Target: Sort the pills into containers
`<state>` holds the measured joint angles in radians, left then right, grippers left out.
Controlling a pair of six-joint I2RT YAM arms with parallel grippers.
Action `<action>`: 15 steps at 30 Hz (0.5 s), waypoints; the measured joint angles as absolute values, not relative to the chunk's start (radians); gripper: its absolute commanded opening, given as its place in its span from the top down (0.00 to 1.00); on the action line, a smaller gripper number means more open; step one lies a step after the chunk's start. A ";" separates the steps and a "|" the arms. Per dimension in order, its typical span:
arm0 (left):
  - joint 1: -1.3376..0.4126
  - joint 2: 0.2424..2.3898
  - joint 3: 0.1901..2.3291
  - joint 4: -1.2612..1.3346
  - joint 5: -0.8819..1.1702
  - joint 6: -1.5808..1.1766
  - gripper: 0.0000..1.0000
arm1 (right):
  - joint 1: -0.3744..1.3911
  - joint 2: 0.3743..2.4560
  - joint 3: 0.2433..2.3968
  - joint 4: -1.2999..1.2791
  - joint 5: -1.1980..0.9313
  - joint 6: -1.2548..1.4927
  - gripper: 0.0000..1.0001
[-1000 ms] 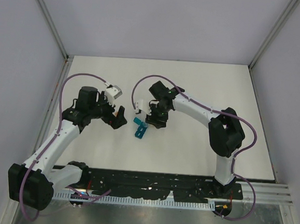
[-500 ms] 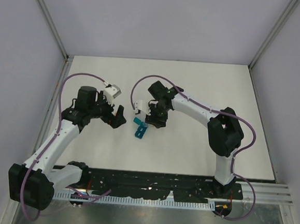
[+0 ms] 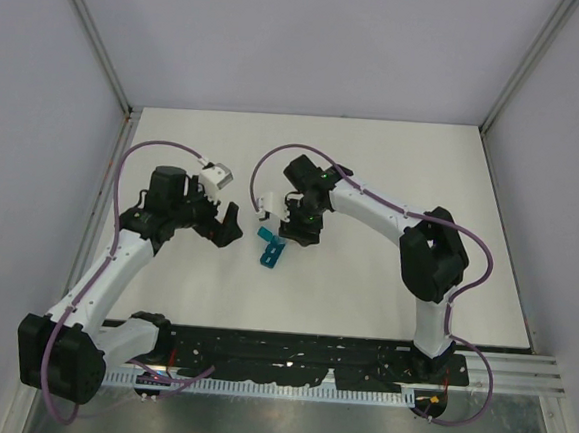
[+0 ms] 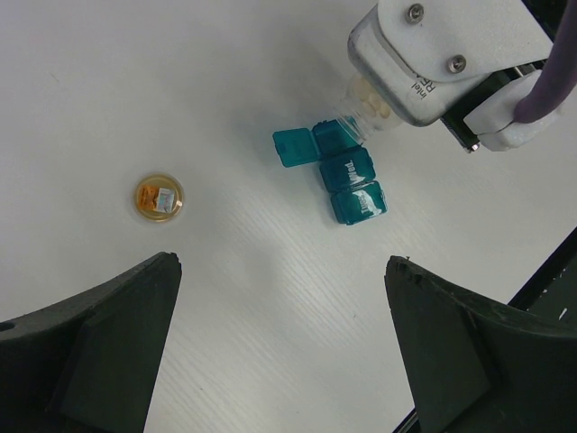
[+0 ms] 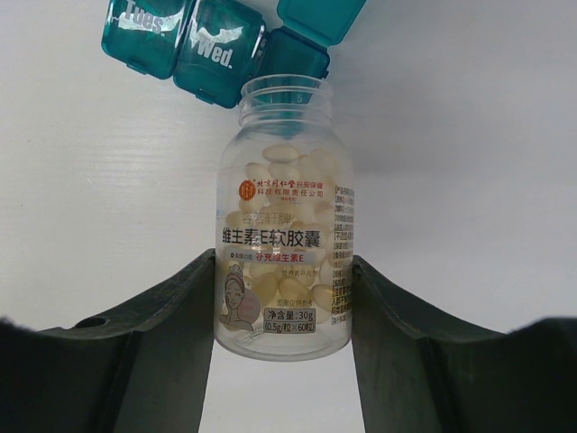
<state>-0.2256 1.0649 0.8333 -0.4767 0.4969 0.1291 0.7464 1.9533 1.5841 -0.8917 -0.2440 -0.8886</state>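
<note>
My right gripper (image 5: pixel 281 262) is shut on a clear labelled bottle (image 5: pixel 284 244) holding pale cream pills (image 5: pixel 287 176). The bottle's open mouth points at the open end compartment (image 5: pixel 290 59) of the teal containers (image 5: pixel 194 45), whose lid (image 5: pixel 320 13) is flipped back. The other two lids, marked Tues. and Wed., are down. From above, the containers (image 3: pixel 270 248) lie mid-table just below the right gripper (image 3: pixel 294 227). My left gripper (image 3: pixel 231 225) hovers to their left, open and empty. In the left wrist view, the left gripper (image 4: pixel 281 266) spreads wide over bare table, with the containers (image 4: pixel 347 176) and bottle neck (image 4: pixel 358 126) beyond.
A round tan cap disc (image 4: pixel 159 198) lies on the white table (image 3: pixel 384 284), left of the containers. Grey walls (image 3: pixel 303 47) enclose the table on three sides. A black rail (image 3: pixel 288 357) runs along the near edge by the arm bases.
Almost nothing differs: both arms have drifted a hair, and the bottle stays in the right gripper by the open compartment.
</note>
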 measured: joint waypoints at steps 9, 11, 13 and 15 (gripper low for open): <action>-0.216 1.065 0.833 -0.477 0.496 0.113 0.00 | 0.753 1.958 1.590 -0.906 -0.236 -0.889 0.94; -0.214 1.065 0.833 -0.477 0.496 0.112 0.00 | 0.755 1.962 1.594 -0.907 -0.233 -0.890 0.94; -0.213 1.065 0.833 -0.477 0.496 0.112 0.00 | 0.757 1.964 1.595 -0.908 -0.229 -0.891 0.94; -0.213 1.065 0.833 -0.477 0.497 0.112 0.01 | 0.759 1.966 1.595 -0.911 -0.228 -0.892 0.94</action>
<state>-0.2127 1.0649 0.8333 -0.4767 0.4969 0.1120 0.7589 1.9659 1.5951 -0.9112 -0.2279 -0.8925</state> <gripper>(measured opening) 0.995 0.587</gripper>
